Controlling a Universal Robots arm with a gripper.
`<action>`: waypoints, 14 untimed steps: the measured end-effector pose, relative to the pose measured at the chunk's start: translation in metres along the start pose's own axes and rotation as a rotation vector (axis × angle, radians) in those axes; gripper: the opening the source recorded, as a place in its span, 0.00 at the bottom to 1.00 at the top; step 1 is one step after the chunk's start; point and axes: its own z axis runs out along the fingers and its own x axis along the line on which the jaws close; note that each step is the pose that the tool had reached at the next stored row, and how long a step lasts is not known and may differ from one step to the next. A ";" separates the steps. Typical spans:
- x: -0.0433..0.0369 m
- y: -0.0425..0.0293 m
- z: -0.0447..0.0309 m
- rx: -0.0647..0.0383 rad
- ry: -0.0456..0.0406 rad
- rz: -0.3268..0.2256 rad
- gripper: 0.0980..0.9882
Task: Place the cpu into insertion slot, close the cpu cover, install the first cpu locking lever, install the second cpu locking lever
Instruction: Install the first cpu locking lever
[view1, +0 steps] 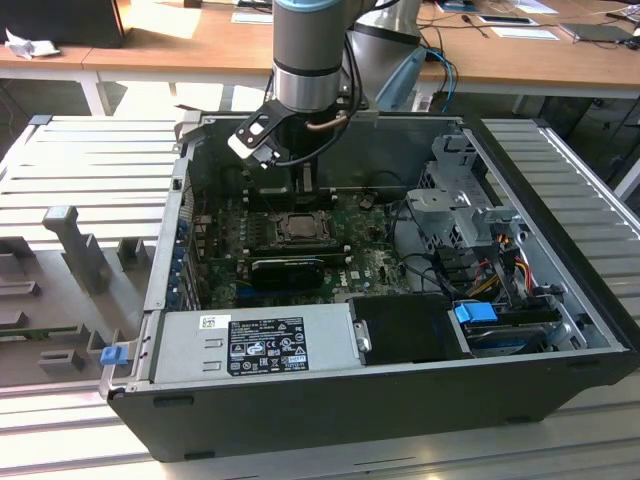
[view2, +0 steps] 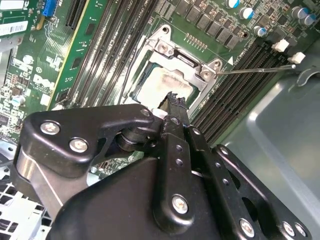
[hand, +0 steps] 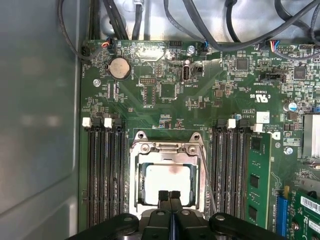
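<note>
hanging straight down into the open black computer case (view1: 400, 410), the black two-fingered claw (hand: 169, 196) has its fingertips pressed together with nothing visible between them. it is poised over one edge of the square, silver-rimmed insertion slot (hand: 141, 136). that slot sits near the middle of the green motherboard (hand: 200, 100), flanked on both sides by banks of long black memory slots (hand: 105, 170). dark cables (hand: 225, 30) drape along one edge of the board, so coming in from above is, i judge, the cleanest way past them and the case walls.

the small flat square cpu (hand: 167, 181) lies inside the slot, seated flat and square to it. in both wrist views its metal top looks pale and smeared, with whitish residue and a darker smudge near one side. the thin silver-grey cpu cover (hand: 167, 147), a frame plate with a large square window, lies down over the chip with its window framing the top. the first two parts of the work therefore look done.

a thin bright steel locking lever (view2: 255, 69) juts free from one corner of the socket out over the memory slots, which reads as not yet latched. with its fingers shut into a single narrow tip, the claw looks set up for pushing rather than gripping. whether it actually touches the cover or the chip i cannot tell.
</note>
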 end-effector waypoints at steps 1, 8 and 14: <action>0.0000 0.0000 -0.0008 0.000 0.0000 0.000 0.01; 0.0003 0.0001 -0.0113 0.000 0.0000 0.003 0.01; 0.0005 0.0002 -0.0210 0.000 -0.0001 0.003 0.01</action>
